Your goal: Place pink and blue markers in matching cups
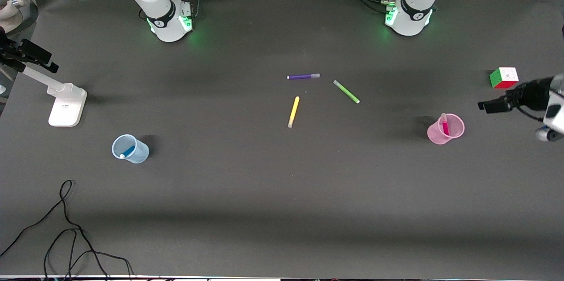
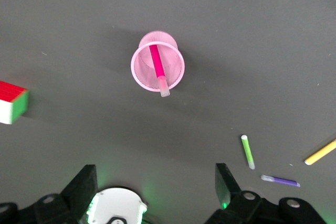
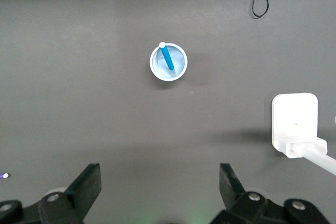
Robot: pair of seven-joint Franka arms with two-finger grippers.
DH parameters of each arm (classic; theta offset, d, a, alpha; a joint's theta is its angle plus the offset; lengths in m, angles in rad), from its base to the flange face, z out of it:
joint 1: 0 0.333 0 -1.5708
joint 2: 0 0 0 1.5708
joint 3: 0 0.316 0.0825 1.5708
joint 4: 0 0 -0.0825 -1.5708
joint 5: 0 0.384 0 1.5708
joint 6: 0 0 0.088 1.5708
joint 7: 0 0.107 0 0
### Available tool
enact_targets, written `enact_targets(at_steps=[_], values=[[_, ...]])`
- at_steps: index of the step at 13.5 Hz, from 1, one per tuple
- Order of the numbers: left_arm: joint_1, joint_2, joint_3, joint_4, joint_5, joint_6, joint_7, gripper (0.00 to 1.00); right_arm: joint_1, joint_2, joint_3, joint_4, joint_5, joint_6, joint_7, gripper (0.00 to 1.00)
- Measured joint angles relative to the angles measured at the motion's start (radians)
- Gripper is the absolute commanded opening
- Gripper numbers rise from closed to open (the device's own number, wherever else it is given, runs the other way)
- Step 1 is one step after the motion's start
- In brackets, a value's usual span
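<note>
The pink marker [image 1: 444, 125] stands tilted in the light pink cup [image 1: 454, 133] toward the left arm's end of the table; both also show in the left wrist view, marker [image 2: 156, 65] in cup [image 2: 140, 69]. The blue marker [image 1: 128, 152] leans in the pale blue cup [image 1: 139, 153] toward the right arm's end; the right wrist view shows the marker [image 3: 167, 59] and the cup [image 3: 178, 66] too. My left gripper [image 1: 487, 105] [image 2: 156, 174] is open and empty, raised beside the pink cup. My right gripper [image 3: 160, 174] is open and empty, high above the table; it is at the left edge of the front view.
A purple marker [image 1: 303, 76], a green marker [image 1: 346, 91] and a yellow marker [image 1: 293, 112] lie mid-table. A colour cube [image 1: 503, 78] sits near the left gripper. A white camera stand [image 1: 66, 105] and a black cable [image 1: 66, 228] are at the right arm's end.
</note>
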Motion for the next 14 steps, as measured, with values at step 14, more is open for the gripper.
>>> enact_targets(at_steps=[14], values=[[-0.124, -0.175, 0.001, -0.037, 0.115, 0.188, 0.064, 1.0, 0.008, 0.011, 0.074, 0.014, -0.042, -0.001, 0.017, 1.0]])
